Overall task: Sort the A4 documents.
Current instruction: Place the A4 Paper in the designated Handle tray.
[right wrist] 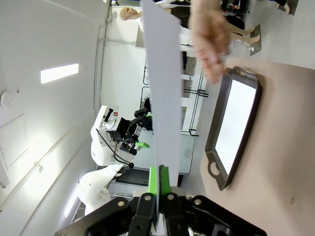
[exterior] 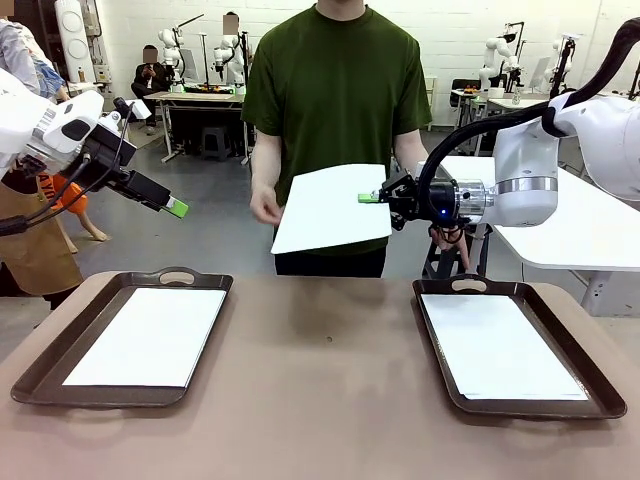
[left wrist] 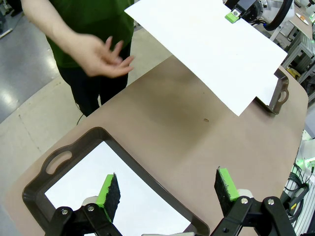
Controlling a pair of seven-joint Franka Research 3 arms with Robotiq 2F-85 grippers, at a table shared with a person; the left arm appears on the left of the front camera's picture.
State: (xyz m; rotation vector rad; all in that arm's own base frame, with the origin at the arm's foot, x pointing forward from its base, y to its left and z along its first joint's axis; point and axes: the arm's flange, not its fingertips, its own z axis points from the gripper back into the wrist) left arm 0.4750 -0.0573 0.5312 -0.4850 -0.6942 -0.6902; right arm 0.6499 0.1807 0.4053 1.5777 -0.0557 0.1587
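Note:
One white A4 document (exterior: pixel 325 207) hangs in the air in front of the person, above the far middle of the table. My right gripper (exterior: pixel 368 197) is shut on its right edge; the sheet (right wrist: pixel 165 88) runs edge-on between the green pads (right wrist: pixel 153 179). From the left wrist the same sheet (left wrist: pixel 209 46) shows above the table. More A4 documents lie in the left tray (exterior: pixel 150 335) and in the right tray (exterior: pixel 500 345). My left gripper (exterior: pixel 176 208) is raised at the left, open and holding nothing (left wrist: pixel 167 189). The person's hand (exterior: pixel 265 207) is just left of the held sheet, apart from it.
Two dark brown handled trays sit on the brown table, the left one (exterior: pixel 35 375) and the right one (exterior: pixel 590 370). The person in a green shirt (exterior: pixel 335 80) stands at the far edge. A white table (exterior: pixel 585 225) stands behind at the right.

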